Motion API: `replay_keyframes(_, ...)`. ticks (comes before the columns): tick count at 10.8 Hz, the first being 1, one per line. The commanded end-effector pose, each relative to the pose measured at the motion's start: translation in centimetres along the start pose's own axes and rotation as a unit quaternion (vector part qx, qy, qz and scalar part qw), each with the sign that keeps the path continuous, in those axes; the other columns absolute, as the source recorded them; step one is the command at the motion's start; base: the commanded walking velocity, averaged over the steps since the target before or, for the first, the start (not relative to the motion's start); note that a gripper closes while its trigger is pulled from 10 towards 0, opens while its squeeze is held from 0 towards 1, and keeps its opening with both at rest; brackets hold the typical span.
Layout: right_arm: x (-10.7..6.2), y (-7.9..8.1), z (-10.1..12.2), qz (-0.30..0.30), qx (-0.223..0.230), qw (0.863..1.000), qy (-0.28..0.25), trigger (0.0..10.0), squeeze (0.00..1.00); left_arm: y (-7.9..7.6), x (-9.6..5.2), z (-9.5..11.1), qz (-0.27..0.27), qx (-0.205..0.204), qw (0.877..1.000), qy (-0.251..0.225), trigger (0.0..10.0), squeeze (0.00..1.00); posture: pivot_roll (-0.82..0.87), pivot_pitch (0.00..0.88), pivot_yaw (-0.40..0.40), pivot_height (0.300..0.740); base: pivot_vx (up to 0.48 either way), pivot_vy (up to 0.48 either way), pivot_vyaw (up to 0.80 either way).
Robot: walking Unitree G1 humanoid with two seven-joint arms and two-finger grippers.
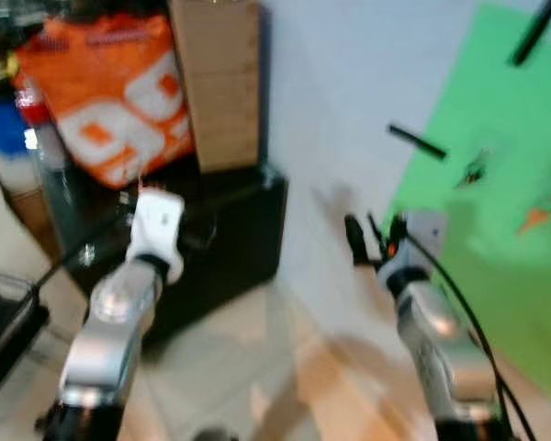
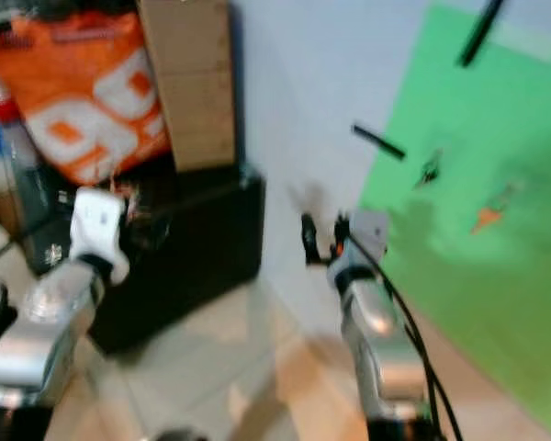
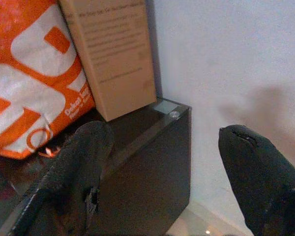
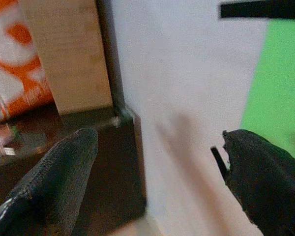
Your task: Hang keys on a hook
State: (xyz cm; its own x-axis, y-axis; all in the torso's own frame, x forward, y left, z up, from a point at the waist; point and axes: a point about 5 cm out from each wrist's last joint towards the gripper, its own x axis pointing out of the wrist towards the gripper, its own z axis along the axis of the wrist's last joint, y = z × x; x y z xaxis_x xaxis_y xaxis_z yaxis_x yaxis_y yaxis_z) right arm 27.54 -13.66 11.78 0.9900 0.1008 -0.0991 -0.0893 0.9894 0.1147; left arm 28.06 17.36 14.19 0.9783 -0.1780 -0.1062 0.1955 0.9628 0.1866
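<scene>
The head views are blurred. A green panel [image 1: 505, 193] hangs on the white wall at the right and carries black pegs: one hook [image 1: 418, 141] at its left edge and another [image 1: 537, 32] higher up. A small dark thing [image 1: 475, 170] hangs on the panel; it is too blurred to name. My right gripper [image 4: 160, 142] is raised before the wall just left of the panel, open, with nothing between its fingers [image 1: 354, 241]. My left gripper [image 3: 162, 142] is also open and holds nothing, facing a black cabinet [image 3: 152, 162].
On the black cabinet [image 1: 230, 230] against the wall stand an orange and white bag [image 1: 110, 92] and a tall cardboard box [image 1: 216, 83]. An orange shape [image 1: 535, 219] sits on the green panel. Light floor tiles [image 1: 257, 358] lie between my arms. Dark cables run at the far left.
</scene>
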Motion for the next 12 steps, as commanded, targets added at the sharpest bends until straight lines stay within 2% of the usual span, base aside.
replay_keyframes(1,0.12,-0.71,0.46,-0.019,-0.017,1.000,-0.002,10.0,1.00,-0.26,0.05,0.16,-0.003,0.001,1.000,-0.006,10.0,0.00,-0.02,0.000,-0.045,0.740,0.000,0.000,0.00)
replay_keyframes(4,0.09,-0.74,0.42,-0.011,-0.007,1.000,0.008,10.0,1.00,-0.49,-0.07,0.11,-0.011,-0.005,1.000,-0.009,10.0,0.00,-0.02,0.000,-0.044,0.740,0.000,0.000,0.00)
replay_keyframes(8,-0.04,-0.60,0.19,-0.008,-0.008,1.000,0.014,10.0,1.00,-0.63,-0.20,-0.10,-0.012,-0.018,1.000,-0.002,10.0,0.00,-0.01,0.000,-0.053,0.740,0.272,0.000,0.00)
replay_keyframes(11,0.03,-0.60,0.21,-0.004,-0.012,1.000,0.015,10.0,1.00,-0.72,-0.33,-0.18,-0.014,-0.021,1.000,-0.001,10.0,0.00,-0.01,0.000,-0.061,0.740,0.320,0.000,0.79)
replay_keyframes(12,0.11,-0.73,0.46,-0.015,-0.048,0.999,0.001,10.0,1.00,-0.72,-0.38,-0.21,-0.014,-0.022,1.000,0.000,10.0,0.00,-0.01,0.000,-0.068,0.740,0.326,0.000,0.70)
